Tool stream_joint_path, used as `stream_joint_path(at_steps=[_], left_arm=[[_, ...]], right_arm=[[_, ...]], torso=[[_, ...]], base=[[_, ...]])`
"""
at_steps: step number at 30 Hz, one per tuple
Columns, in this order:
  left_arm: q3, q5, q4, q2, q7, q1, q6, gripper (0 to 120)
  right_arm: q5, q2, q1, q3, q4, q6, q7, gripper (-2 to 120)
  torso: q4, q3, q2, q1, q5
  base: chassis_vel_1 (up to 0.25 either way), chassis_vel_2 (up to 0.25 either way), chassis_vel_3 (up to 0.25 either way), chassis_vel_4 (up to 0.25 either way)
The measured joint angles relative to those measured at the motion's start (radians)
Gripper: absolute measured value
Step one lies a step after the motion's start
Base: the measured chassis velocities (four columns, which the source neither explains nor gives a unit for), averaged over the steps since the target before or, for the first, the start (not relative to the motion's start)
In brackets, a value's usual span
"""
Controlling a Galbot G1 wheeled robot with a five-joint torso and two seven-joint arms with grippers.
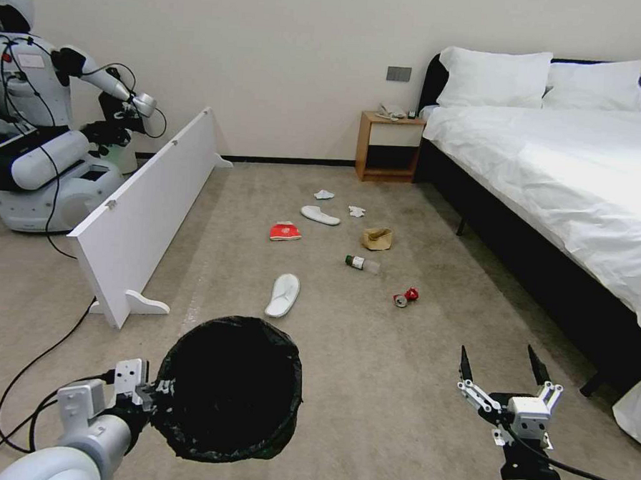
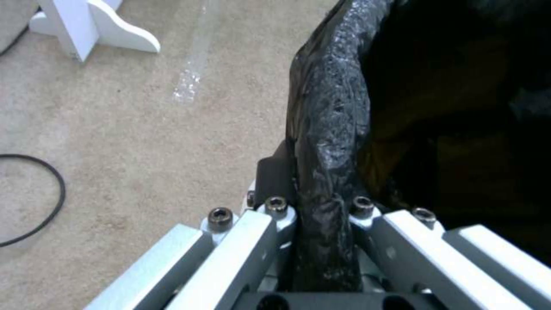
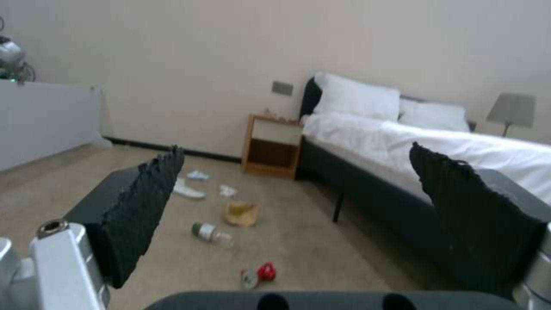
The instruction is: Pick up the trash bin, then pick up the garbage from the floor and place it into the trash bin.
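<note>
Trash bin held off the floor at lower left, left hand clamped on its bagged rim. Garbage lies ahead; crushed can nearest the right hand, fingers apart. Bin step looks done; next needs an approach and reach down.

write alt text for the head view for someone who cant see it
The left gripper holds the black-lined trash bin by its rim above the carpet, while the open right gripper is empty. Slippers, a red packet, paper bag, bottle, crushed can and tissues lie ahead beside a white bed.
</note>
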Motion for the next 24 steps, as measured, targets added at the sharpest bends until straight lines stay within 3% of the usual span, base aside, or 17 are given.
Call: stream_joint_path(at_steps=[7,24], left_arm=[[-0.043,-0.022,-0.038,0.004,-0.031,0.012,0.0,3],[-0.09,-0.021,-0.003,0.016,-0.043,0.03,0.0,3]], right_arm=[[-0.002,0.012,-0.021,-0.004,-0.025,0.001,-0.022,100],[-0.005,0.031,-0.015,0.011,-0.061,0.029,-0.044,100]], torso=[[0.0,0.0,0.0,0.0,-0.0001],[-0.0001,0.0,0.0,0.0,0.0]], base=[[0.0,0.0,0.0,0.0],[0.0,0.0,0.0,0.0]])
